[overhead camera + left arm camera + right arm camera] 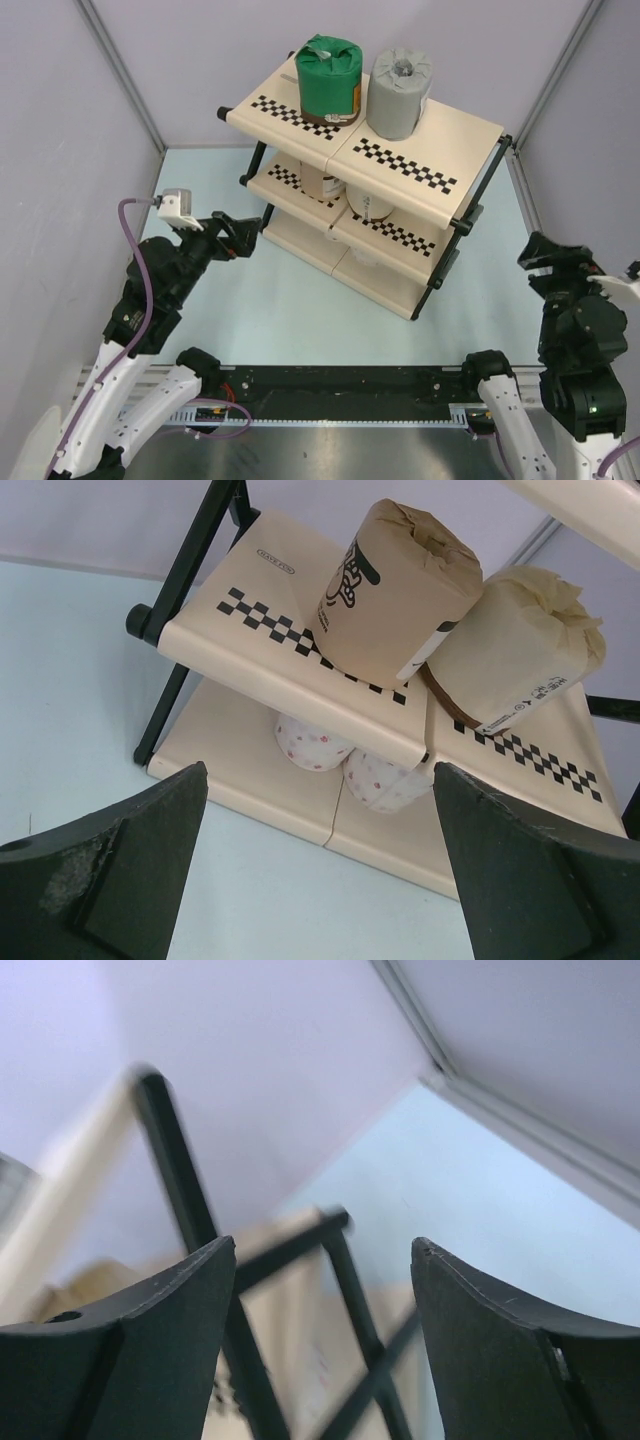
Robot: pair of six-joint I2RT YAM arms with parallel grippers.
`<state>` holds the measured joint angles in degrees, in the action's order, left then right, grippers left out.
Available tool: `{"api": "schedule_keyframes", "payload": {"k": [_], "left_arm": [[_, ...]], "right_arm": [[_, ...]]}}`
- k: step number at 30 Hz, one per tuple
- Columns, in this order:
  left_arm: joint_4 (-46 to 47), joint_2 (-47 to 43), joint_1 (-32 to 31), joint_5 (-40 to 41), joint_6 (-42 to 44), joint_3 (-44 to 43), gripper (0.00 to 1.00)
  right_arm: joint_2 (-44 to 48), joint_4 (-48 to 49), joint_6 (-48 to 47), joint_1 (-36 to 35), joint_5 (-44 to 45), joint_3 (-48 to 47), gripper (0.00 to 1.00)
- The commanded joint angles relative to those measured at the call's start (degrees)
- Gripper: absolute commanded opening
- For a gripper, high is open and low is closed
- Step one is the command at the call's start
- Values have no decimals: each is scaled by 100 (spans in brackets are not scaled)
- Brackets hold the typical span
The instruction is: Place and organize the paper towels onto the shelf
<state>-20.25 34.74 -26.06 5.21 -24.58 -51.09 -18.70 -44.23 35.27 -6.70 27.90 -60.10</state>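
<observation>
**Views compared.** The top view shows the shelf (pixel 420 150) standing at an angle on the table (pixel 300 310), towards the far side and between my two arms. On its top tier the green roll (pixel 328 78) stands upright on the left and the grey roll (pixel 401 92) just beside it on the right. The tiers below lie largely under the top panel from there.

The left wrist view supplies what the top view hides. Two tan rolls, the left one (pixel 395 590) and the right one (pixel 510 645), stand side by side and touching on the middle tier. Two white rolls with red spots (pixel 312 742) (pixel 385 780) sit beneath them on the bottom tier, only partly seen past the edge of the middle panel.

The right wrist view is blurred. It gives black posts (pixel 190 1190) and beige panel edges of the shelf from high on its right, with the wall behind. Blurred parts of rolls show at its left, grey on the top panel and tan beneath it.

**End effectors.** My left gripper (pixel 248 236) is spread wide, with nothing between its fingers (pixel 110 880). It points at the left end of the shelf and stands apart from it. My right gripper (pixel 538 256) is also spread, fingers (pixel 500 1340) apart with nothing between them. It is to the right of the shelf and clear of it.
</observation>
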Motion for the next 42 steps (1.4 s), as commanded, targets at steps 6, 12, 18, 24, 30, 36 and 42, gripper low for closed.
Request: {"api": "schedule_keyframes", "payload": {"k": [6,12,18,24,30,36,42], "left_arm": [[-119,-248,40,-108,-91,-208,99],[-313,-494,40,-12,-109,-217,99],[-339,-556,40,-55,-267,-217,99],[-401,-635,40,-64,-302,-243,99],[-462,-697,40,6,-293,-235,99],[-524,-679,40,50,-214,-287,99],[-550,-653,40,59,-188,-305,99]], "right_arm": [[-2239,3789,-1618,-77,-926,-1389,20],[-3349,4353,-2032,-60,-1972,-2435,0],[-5159,3580,-1901,-59,-3316,-4350,0],[-6242,3385,-1795,-95,-3564,-5152,0],[-6769,3149,-1760,-95,-3721,-5425,0],[-6928,3034,-1857,-68,-4607,-5320,0],[-6709,3280,-1883,-77,-5277,-4696,0]]}}
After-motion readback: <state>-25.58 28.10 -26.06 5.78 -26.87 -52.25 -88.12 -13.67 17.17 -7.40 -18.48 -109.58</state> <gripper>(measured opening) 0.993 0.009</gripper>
